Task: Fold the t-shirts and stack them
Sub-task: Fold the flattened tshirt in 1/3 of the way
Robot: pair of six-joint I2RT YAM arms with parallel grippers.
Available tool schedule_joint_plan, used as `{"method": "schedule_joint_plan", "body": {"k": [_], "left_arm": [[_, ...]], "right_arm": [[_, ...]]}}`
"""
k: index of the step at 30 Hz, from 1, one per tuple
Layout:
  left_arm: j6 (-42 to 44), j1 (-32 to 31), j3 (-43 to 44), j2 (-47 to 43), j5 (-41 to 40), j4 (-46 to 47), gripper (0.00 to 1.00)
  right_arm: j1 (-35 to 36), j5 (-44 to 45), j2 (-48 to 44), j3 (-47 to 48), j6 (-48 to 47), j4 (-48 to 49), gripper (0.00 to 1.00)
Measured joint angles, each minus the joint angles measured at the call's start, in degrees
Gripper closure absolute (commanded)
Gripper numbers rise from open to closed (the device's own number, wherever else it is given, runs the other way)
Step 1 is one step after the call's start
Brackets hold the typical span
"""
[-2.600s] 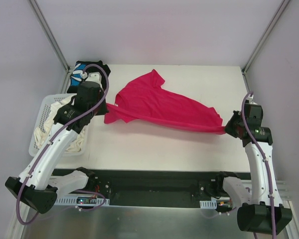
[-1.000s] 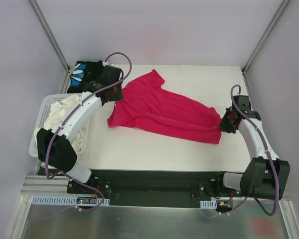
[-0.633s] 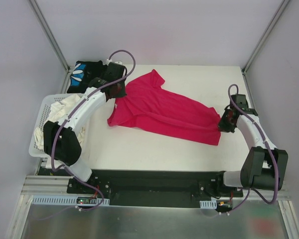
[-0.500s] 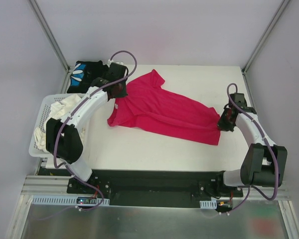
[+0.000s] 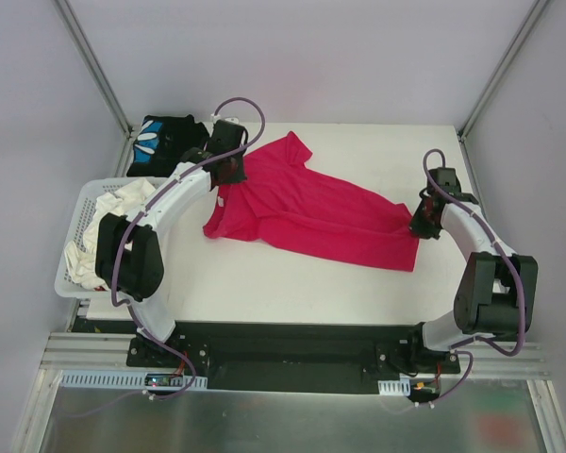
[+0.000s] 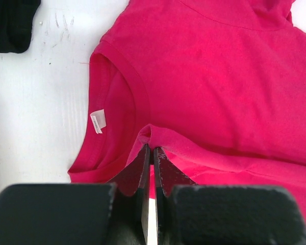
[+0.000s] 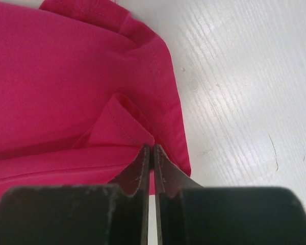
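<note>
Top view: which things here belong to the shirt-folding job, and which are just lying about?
Job in hand:
magenta t-shirt, spread on the table, pinched by the left tool and the right tool
black t-shirt, folded at the far left corner

Lying about:
white basket at the left edge
white cloth piled inside it

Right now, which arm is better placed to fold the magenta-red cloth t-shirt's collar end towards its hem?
Probably left: the left gripper grips the magenta-red cloth t-shirt beside its collar; the right gripper pinches the hem end.
</note>
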Motion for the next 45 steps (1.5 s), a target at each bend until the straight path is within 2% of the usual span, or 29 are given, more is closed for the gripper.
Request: {"method": "schedule_joint_plan", "body": {"k": [10,27,31,32,34,35,36,39,45], "left_arm": [[0.0,0.0,0.0,0.0,0.0,0.7,1.00],[0.0,0.0,0.0,0.3,0.1,1.1,1.00],[0.1,0.0,0.0,1.7,0.1,2.1,0.89],[0.0,0.0,0.0,2.2,0.1,2.3,0.75],[0.4,0.0,0.0,3.2,0.2,2.6,0.62],[0.6,0.0,0.0,3.7,0.2,2.9,0.51],[0.8,0.0,0.0,4.3,0.2,3.1,0.46],[1.2,0.0,0.2,6.2,0.9,3.5,0.37],[1.2,0.0,0.2,7.3,1.4,3.5,0.37]], "right_arm": [[0.1,0.4,0.1,0.5,0.3,0.3,0.65],[0.3,0.3,0.1,0.5,0.3,0.3,0.61],[0.3,0.1,-0.1,0.5,0.3,0.4,0.61],[0.3,-0.1,-0.1,0.5,0.3,0.5,0.61],[0.3,-0.4,-0.3,0.5,0.3,0.7,0.61],[0.3,-0.6,-0.5,0.5,0.3,0.7,0.61],[0.3,-0.7,-0.6,0.5,0.3,0.7,0.61],[0.4,-1.0,-1.0,0.5,0.3,0.7,0.61],[0.4,-1.6,-1.6,0.5,0.3,0.7,0.60]]}}
